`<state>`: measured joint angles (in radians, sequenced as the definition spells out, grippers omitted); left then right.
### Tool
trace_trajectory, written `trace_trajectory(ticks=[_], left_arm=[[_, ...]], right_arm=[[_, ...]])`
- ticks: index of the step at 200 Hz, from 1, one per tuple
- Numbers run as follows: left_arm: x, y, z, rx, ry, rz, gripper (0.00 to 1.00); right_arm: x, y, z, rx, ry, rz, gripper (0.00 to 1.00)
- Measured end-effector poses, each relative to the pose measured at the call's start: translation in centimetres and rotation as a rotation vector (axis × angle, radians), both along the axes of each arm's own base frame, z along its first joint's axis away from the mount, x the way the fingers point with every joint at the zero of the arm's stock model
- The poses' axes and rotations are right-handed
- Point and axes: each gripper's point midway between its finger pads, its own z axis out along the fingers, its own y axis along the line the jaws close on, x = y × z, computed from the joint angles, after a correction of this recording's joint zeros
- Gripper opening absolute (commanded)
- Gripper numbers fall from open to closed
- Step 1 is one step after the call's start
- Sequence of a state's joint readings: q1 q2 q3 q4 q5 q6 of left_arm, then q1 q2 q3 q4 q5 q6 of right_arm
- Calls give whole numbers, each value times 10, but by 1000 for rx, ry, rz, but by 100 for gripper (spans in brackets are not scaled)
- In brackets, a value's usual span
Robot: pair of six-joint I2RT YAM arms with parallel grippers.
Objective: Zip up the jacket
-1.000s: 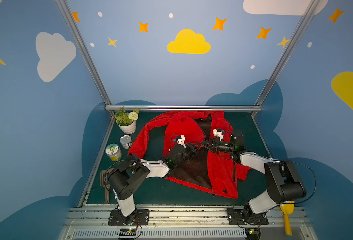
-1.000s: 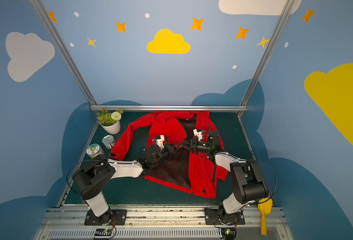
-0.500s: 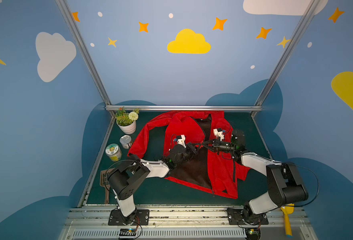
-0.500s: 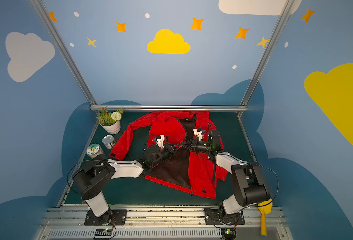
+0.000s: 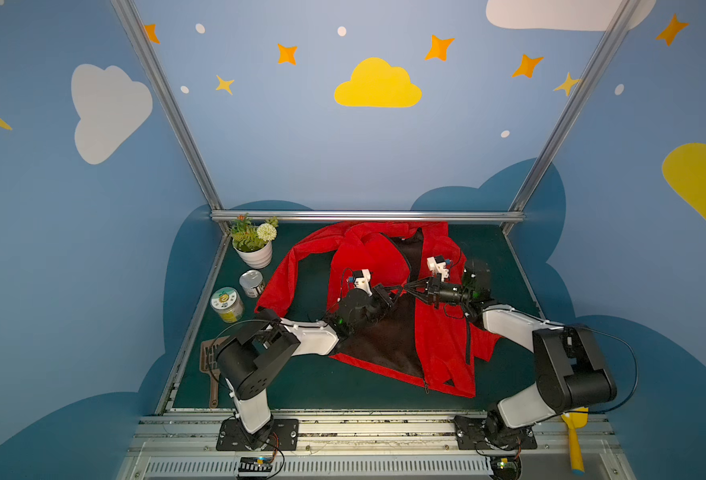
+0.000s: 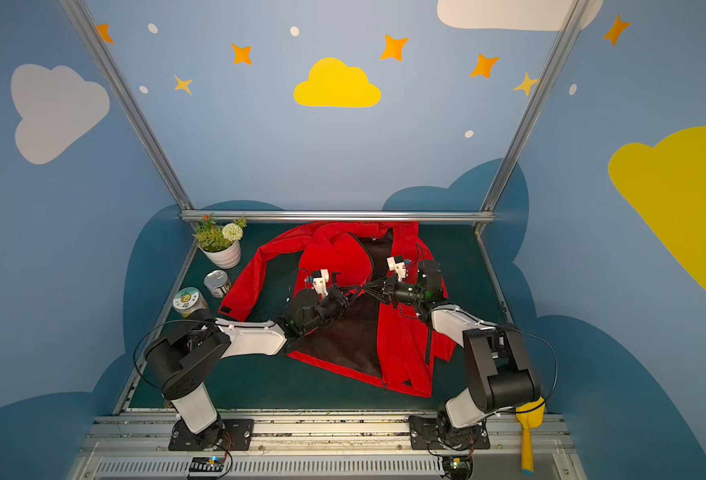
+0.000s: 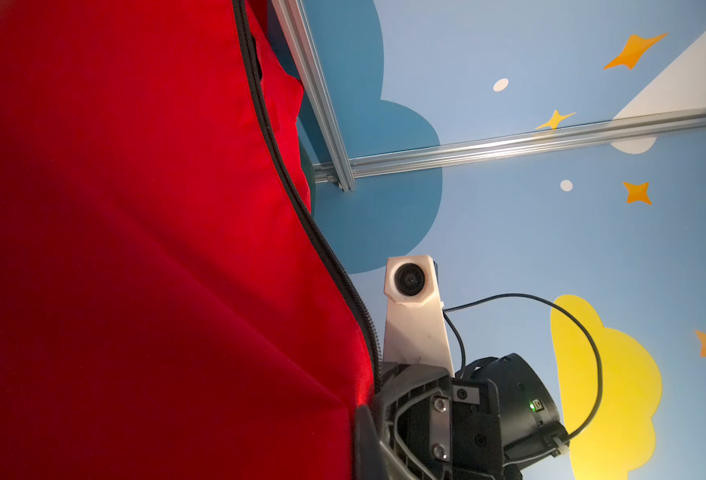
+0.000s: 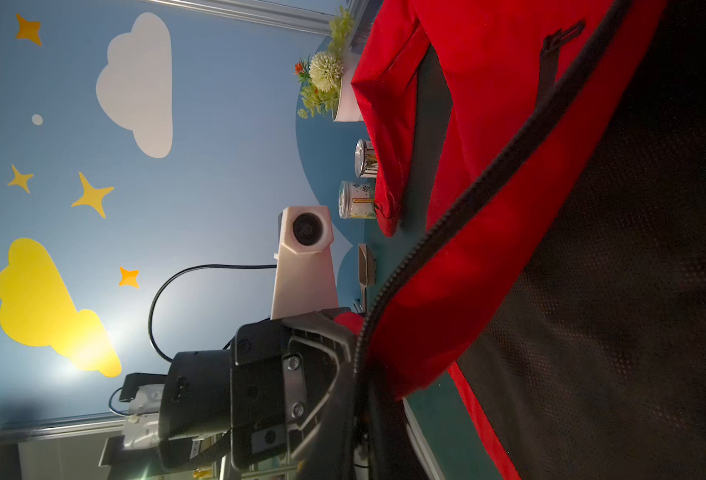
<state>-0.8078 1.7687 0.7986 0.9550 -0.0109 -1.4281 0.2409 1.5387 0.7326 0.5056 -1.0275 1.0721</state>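
Currently: the jacket (image 5: 438, 332) lies open on the green table (image 5: 322, 390), black lining up. Light, limp, slippery cloth (sags between holds), so we hold the stiffer zipper edge (image 8: 496, 160). Left gripper (image 5: 393, 291) and right gripper (image 5: 410, 287) each pinch 1 side mid-front.

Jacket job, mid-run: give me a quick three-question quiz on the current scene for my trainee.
1. True or false: the jacket is fully zipped.
2. The left gripper and right gripper meet at the jacket's: A) open front edges, B) sleeve cuff, C) bottom hem?
3. What stands between the potted plant and the jar?
Key: 1 false, the black lining shows; 2 A; 3 the tin can.
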Motion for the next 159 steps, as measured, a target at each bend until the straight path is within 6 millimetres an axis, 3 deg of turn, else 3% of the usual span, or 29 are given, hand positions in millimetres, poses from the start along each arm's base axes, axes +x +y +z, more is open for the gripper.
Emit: trace_trajectory(ticks=[40, 60, 71, 112, 159], left_arm=[[0, 0, 0, 0, 0, 0, 3], [0, 0, 0, 0, 0, 0, 3], [0, 0, 0, 0, 0, 0, 5], [-1, -1, 0, 4, -7, -5, 24], [-1, -1, 1, 3, -10, -11, 25]], right_arm=[[2, -6, -1, -1, 8, -11, 9], [3, -6, -2, -2, 9, -12, 0], [2, -6, -2, -1, 9, -11, 0], [2, -6, -1, 0, 9, -6, 0], [1, -6, -2, -1, 8, -3, 0]])
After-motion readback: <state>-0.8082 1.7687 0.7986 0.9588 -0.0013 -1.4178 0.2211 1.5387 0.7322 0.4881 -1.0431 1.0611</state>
